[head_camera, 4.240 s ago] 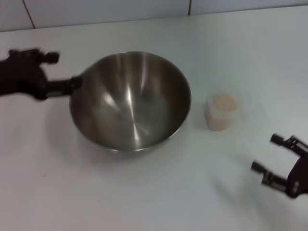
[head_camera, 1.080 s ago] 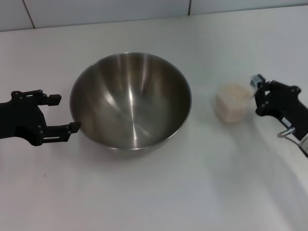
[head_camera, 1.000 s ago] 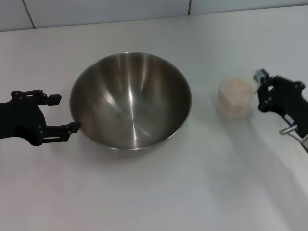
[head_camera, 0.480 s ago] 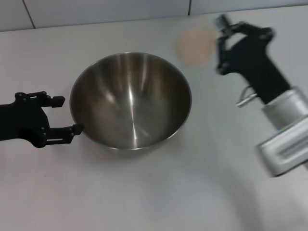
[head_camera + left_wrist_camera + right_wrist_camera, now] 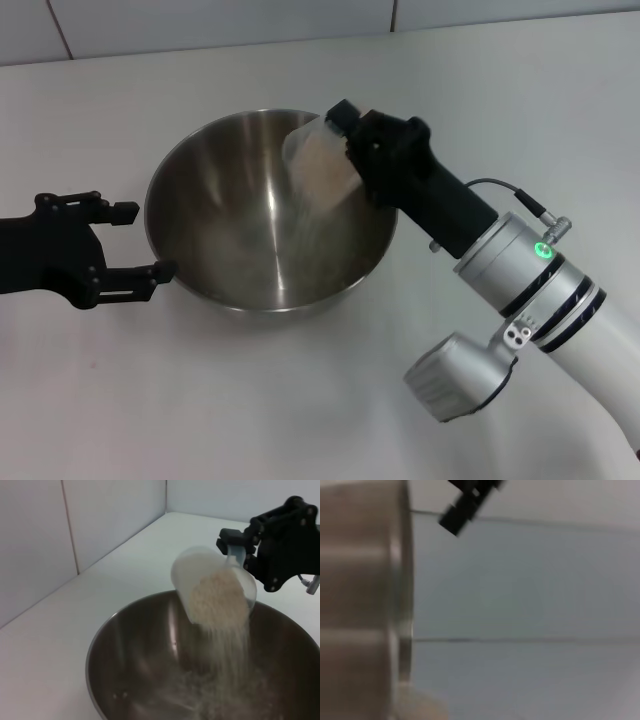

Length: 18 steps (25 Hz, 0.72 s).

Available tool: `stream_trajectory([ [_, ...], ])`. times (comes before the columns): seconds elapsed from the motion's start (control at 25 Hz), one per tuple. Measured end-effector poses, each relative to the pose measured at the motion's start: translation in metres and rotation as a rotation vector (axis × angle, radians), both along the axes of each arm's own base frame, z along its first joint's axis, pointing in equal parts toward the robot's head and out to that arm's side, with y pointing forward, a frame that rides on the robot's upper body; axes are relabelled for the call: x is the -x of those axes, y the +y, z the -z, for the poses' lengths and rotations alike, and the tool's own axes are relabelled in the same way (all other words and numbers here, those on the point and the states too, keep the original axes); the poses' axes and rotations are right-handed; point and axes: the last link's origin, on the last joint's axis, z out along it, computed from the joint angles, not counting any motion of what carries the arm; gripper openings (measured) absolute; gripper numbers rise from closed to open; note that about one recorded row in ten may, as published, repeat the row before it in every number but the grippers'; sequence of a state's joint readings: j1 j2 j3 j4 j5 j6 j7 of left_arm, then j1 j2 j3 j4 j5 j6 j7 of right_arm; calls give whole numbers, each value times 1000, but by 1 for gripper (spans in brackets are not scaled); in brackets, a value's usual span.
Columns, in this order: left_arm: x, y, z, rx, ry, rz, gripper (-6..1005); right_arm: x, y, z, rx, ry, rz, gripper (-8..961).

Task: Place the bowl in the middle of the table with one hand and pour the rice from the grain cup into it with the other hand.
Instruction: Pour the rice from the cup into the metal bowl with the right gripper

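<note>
The steel bowl (image 5: 250, 230) stands on the white table (image 5: 250, 400) near its middle. My right gripper (image 5: 350, 135) is shut on the handle of the clear grain cup (image 5: 322, 170) and holds it tipped above the bowl's right half. Rice (image 5: 318, 165) streams from the cup's mouth into the bowl. My left gripper (image 5: 143, 240) is open at the bowl's left rim, holding nothing. In the left wrist view the tilted cup (image 5: 200, 575), the falling rice (image 5: 222, 605), the bowl (image 5: 125, 670) and the right gripper (image 5: 280, 545) all show, with grains gathering at the bowl's bottom.
A tiled wall (image 5: 200, 20) runs along the table's far edge. My silver-white right arm (image 5: 530, 280) reaches across the right side of the table towards the bowl. The right wrist view shows little that I can make out.
My right gripper took the cup from the table right of the bowl, carried it up and left over the bowl and tipped it; rice now pours. My left gripper moved a little lower at the rim.
</note>
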<state>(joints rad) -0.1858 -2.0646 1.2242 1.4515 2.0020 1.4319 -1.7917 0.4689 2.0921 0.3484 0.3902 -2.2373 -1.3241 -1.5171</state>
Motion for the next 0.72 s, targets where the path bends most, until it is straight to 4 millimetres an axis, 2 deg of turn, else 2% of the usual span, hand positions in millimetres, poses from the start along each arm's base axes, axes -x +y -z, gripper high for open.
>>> stream_trajectory([
  [0.32, -2, -1, 0, 5, 2, 7, 801, 12, -6, 7, -60, -117, -110, 14],
  [0.72, -5, 1, 0, 17, 1, 19, 800, 14, -8, 10, -205, -308, -197, 13],
])
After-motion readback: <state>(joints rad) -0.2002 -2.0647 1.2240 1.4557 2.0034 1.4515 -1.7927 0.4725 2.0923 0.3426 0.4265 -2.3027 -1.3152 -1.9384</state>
